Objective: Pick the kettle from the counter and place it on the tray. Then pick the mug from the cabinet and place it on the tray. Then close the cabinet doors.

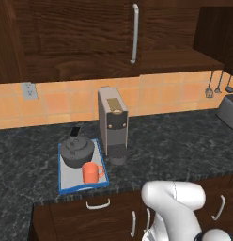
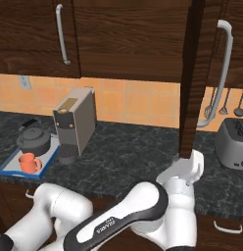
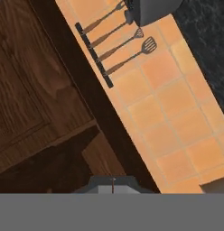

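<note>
The open cabinet door point(image 2: 191, 73) stands edge-on at the right of the right base view: a tall, stiff, heavy-looking panel that should swing on its hinges. Best purchase is likely the silver bar handle point(image 2: 219, 73) or a push on the flat face. The tool point(image 2: 189, 166) sits at the door's lower edge, fully shut, holding nothing. At lower left on the bench point(image 1: 184, 146), the tray point(image 1: 66, 181) carries kettle point(image 1: 77, 149) and mug point(image 1: 91, 172).
</note>
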